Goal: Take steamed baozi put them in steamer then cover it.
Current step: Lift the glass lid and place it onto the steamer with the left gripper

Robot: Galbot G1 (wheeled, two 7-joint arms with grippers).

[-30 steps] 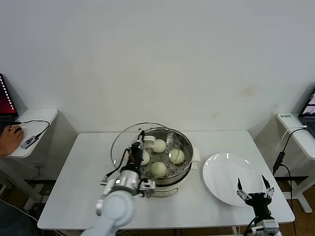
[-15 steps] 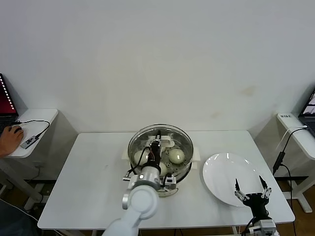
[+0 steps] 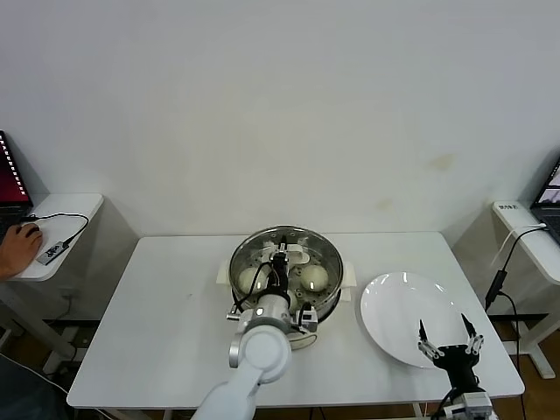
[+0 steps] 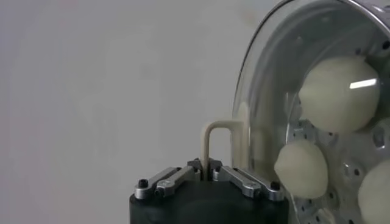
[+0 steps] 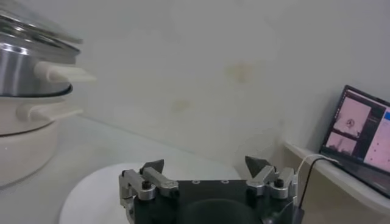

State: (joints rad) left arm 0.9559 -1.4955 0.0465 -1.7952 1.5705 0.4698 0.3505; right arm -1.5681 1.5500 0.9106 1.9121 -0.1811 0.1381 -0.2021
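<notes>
glass cover (image 3: 284, 262) on steamer (image 3: 325, 302), baozi (image 3: 314, 277) inside (visible)
</notes>
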